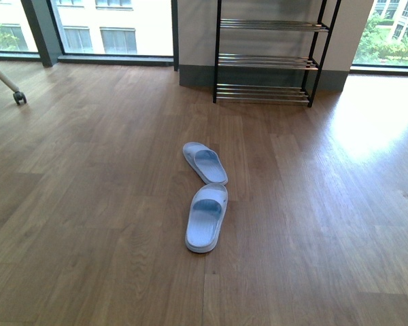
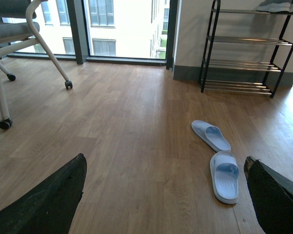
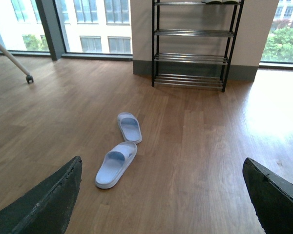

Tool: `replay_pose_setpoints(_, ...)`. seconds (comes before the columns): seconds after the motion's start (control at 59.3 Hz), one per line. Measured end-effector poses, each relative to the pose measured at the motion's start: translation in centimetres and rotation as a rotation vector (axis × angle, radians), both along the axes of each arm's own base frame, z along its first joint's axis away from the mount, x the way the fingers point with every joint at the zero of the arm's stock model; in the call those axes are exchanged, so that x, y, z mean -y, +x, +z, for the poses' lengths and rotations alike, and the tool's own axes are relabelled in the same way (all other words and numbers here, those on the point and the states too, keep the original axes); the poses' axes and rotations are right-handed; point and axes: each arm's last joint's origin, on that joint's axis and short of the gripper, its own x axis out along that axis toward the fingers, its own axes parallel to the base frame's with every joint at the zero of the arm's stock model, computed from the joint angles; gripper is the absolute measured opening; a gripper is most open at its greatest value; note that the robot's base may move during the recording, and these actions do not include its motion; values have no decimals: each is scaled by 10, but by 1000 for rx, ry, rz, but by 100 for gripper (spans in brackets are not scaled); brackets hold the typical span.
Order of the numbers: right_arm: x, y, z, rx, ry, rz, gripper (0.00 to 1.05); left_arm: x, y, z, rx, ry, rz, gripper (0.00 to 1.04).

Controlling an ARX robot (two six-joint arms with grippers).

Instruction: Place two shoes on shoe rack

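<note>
Shoes: two pale blue slides, a near shoe (image 1: 206,217) and a far shoe (image 1: 205,163), lie on the floor (image 1: 88,204) with their ends meeting at an angle. I cannot tell whether they touch.
Rack: the rack (image 1: 268,62) stands against the wall beyond the shoes, well apart from them.
Left fingers: the left fingers (image 2: 53,200) are spread wide, holding nothing.
Right fingers: the right fingers (image 3: 49,202) are also spread wide, holding nothing.
Progress: by my reading, neither shoe is lifted or placed yet.
Risk, knock: the shoes lie so close that reaching for one could push the other askew.
Risk, grip: these slides look soft and open-backed, so a pinch on the strap may let the sole swing or slip out on the way to the rack.
Risk, placing: the tiers are spaced bars, so a shoe set down crooked could tilt or drop an end between them.
</note>
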Motion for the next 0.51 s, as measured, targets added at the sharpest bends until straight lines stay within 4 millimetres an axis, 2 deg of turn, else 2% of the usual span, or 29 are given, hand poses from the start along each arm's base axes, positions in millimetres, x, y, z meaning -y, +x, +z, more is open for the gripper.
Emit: replay_pose_setpoints(0.506,0,0,0,-1,0,4,95,0,0,0,0,0,2,95)
